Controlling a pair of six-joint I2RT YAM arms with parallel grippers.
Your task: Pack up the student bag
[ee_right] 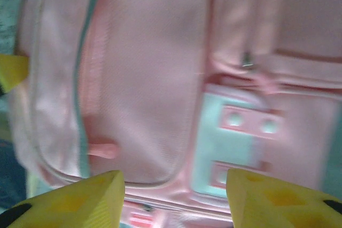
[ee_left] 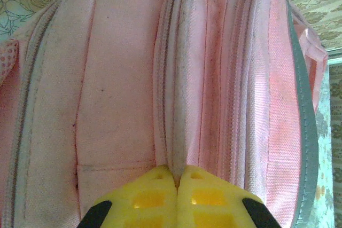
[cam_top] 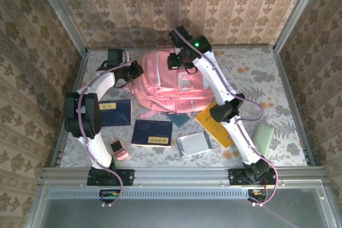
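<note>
"Looking down from above, where is the student bag [cam_top: 165,81] found?"

"It is laid on the far middle of the table [cam_top: 256,78], front pockets upward. The left tool [cam_top: 134,71] is set at its left side, and the right tool [cam_top: 179,60] is held over its far top edge. On the near side a dark blue book [cam_top: 115,113] and a second blue book [cam_top: 153,133] are laid flat. A yellow book [cam_top: 214,124] is seen just beside its near right corner, and a small pink object [cam_top: 118,149] near the left arm's base."

"What is shown at the left wrist?"

"The left tool [ee_left: 178,173] is seen clenched. Its yellow fingers [ee_left: 149,198] are shut together, and a raised zip seam of the student bag [ee_left: 123,78] is caught between their tips. Further zip lines are seen running alongside that seam."

"And at the right wrist?"

"The right tool [ee_right: 173,177] is seen released, its yellow fingers [ee_right: 267,198] spread wide apart above the pink front of the student bag [ee_right: 144,68]. A pale panel [ee_right: 230,142] and a zip pull [ee_right: 247,60] can be made out on it, though the picture is blurred."
</note>
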